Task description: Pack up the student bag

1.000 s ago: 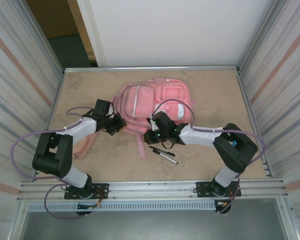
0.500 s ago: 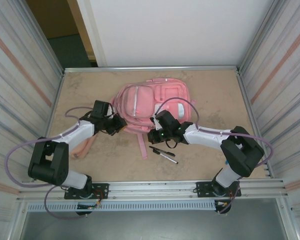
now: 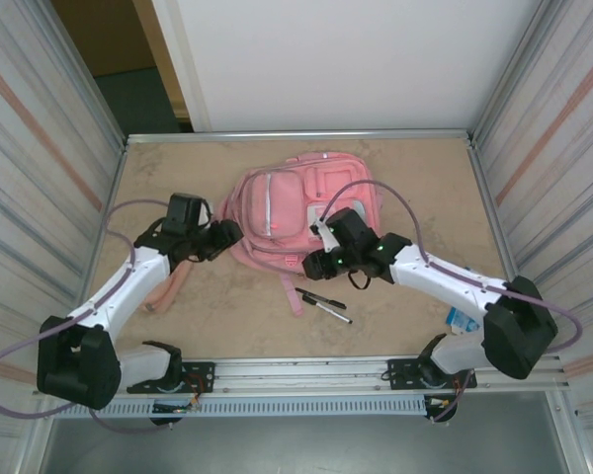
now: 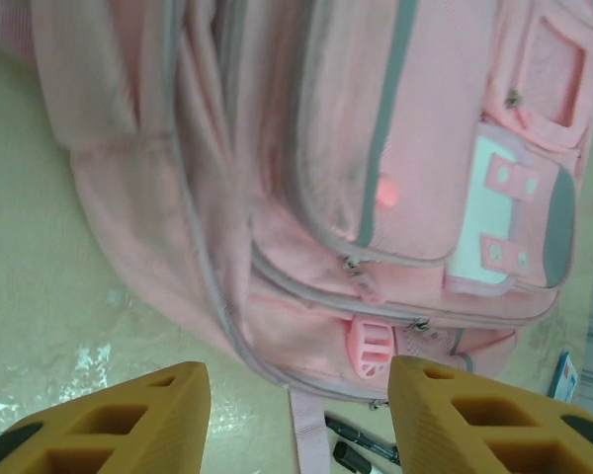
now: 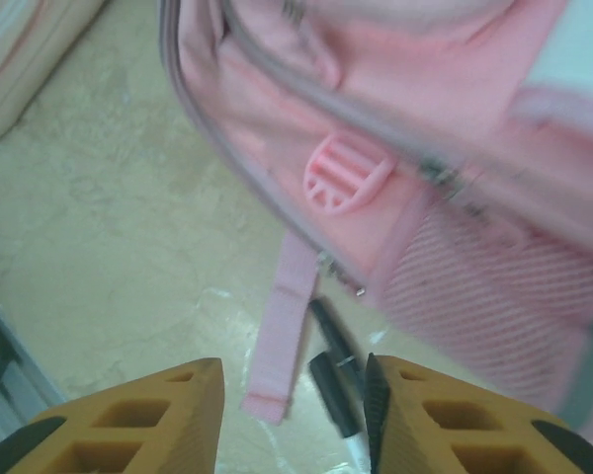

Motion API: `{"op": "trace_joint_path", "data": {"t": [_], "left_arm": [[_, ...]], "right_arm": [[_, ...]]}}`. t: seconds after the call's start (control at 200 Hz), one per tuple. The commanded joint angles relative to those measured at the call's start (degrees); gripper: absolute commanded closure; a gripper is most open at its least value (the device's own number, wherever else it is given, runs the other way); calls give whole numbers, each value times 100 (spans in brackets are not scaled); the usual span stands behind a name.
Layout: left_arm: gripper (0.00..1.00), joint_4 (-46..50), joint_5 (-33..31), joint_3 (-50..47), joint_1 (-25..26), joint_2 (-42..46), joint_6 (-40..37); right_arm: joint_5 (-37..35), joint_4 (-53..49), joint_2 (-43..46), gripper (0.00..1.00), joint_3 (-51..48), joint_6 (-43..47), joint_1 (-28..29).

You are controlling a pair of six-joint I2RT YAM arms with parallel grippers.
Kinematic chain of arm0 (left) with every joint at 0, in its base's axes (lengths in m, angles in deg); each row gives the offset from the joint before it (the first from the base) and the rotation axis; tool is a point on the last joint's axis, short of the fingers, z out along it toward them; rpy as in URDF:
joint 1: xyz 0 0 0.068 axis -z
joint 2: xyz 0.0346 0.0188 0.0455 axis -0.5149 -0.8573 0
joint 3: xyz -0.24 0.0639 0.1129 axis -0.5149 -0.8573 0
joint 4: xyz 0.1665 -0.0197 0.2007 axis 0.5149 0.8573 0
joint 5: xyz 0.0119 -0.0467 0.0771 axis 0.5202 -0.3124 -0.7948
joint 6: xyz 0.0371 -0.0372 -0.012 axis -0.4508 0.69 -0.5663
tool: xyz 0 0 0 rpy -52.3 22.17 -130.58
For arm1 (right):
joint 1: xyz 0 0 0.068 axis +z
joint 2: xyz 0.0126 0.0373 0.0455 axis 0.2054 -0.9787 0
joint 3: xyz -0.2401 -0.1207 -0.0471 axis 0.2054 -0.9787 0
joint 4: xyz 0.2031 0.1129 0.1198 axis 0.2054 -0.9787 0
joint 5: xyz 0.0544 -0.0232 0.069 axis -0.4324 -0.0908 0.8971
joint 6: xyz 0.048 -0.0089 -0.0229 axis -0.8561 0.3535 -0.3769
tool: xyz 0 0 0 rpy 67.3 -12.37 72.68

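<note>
While they hang beside the student bag, the left end effector and right end effector gape empty.

Student bag lies on the table, pens just before it

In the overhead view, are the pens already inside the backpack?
No, the two pens lie on the table just in front of the backpack.
</note>
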Motion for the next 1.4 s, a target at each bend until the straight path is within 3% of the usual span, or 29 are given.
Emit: {"op": "trace_joint_path", "data": {"t": [0.0,0.195,0.406,0.737,0.787,0.907,0.977,1.107,1.393], "left_arm": [[50,557,-99,667,14,-415,-919],[50,877,-66,1671,-4,-1693,-1275],[49,973,6,2510,4,-2834,-1249],[55,747,1310,3164,95,-4297,-715],[62,746,1317,3164,158,-4315,-648],[90,535,1376,3010,279,-3987,-582],[98,79,1722,2699,321,-3593,-246],[100,-323,2086,2379,527,-2837,257],[100,-785,1991,2266,751,-2077,945]], "right_arm": [[-906,-499,302,54,55,112,-251],[-1716,-493,676,46,-210,-421,-547],[-1719,-529,978,43,-415,-447,-738],[-1355,-208,950,39,-728,-562,-902],[-1166,-141,876,34,-795,-797,-1039],[-93,305,693,35,-1141,-1070,-1623],[372,447,503,36,-1182,-1117,-1943],[581,536,85,35,-1048,-879,-2270],[682,1080,-1117,36,-433,-378,-2654]]}}
